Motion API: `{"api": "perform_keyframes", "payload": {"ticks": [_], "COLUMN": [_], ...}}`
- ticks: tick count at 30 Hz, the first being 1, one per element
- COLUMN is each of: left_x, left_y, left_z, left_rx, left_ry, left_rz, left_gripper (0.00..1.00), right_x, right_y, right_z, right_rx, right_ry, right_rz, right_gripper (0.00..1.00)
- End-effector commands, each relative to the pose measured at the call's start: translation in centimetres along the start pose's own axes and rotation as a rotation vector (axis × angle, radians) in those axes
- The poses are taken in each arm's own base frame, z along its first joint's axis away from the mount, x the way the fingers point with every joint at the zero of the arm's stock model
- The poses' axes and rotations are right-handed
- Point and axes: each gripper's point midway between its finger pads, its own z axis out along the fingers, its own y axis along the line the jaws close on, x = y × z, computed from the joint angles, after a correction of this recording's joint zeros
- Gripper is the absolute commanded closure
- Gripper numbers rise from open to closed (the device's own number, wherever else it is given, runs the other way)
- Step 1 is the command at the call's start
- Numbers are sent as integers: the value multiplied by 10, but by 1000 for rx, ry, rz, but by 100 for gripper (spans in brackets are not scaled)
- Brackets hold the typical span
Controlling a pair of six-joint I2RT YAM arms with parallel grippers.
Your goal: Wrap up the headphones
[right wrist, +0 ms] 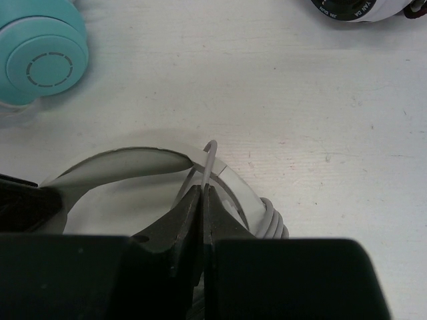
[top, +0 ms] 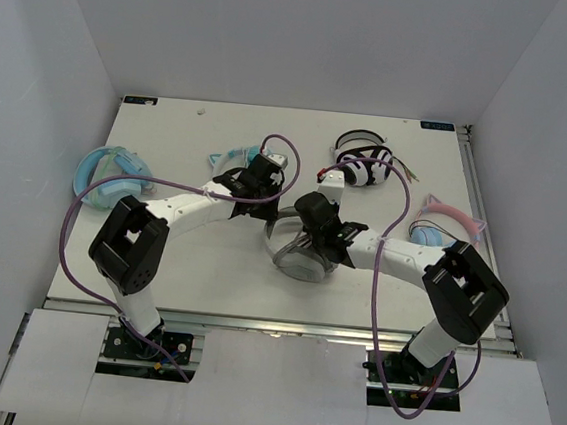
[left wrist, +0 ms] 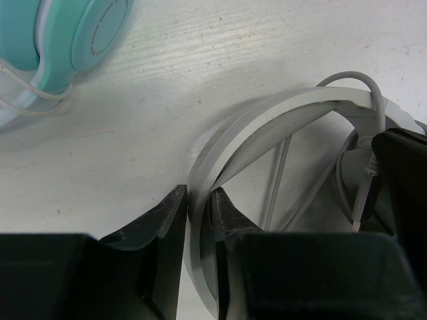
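— What's on the white table?

— Both arms reach in towards its middle, the left arm from one side and the right arm from the other. The light grey headphones lie between them, about mid-table, with one cup flat on the surface.

— Anything else there?

— Other sets sit round the edges. There are pale blue headphones at the far left edge, a black-and-white striped pair towards the back, a pink pair on the right, and a teal pair just behind the left wrist.

— And the grippers?

— The left gripper is clamped on the grey headband, and the band runs right between its two fingers. The right gripper is pinched tight on the thin grey cable. A small loop of it pokes up above the fingertips, just beside the band.
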Motion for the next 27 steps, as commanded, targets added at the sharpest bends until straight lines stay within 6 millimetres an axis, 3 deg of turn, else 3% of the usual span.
{"api": "perform_keyframes", "payload": {"ticks": [1, 3, 5, 11, 21, 27], "left_x": [-15, -16, -18, -26, -36, -47], "left_y": [-2, -1, 0, -2, 2, 2], "left_z": [-6, -8, -9, -15, -29, -48], "left_rx": [22, 14, 8, 14, -9, -6], "left_ry": [-58, -65, -73, -92, -127, -169], "left_rz": [3, 3, 2, 6, 7, -2], "left_gripper": [71, 63, 48, 33, 31, 30], "right_x": [0, 0, 0, 0, 0, -5], "right_y": [-6, -7, -7, -6, -7, -5], "right_z": [5, 6, 7, 7, 7, 5], "right_rx": [42, 47, 49, 46, 46, 45], "right_ry": [4, 4, 5, 8, 9, 3], "right_rz": [7, 9, 8, 7, 5, 9], "right_gripper": [91, 91, 90, 89, 78, 75]}}
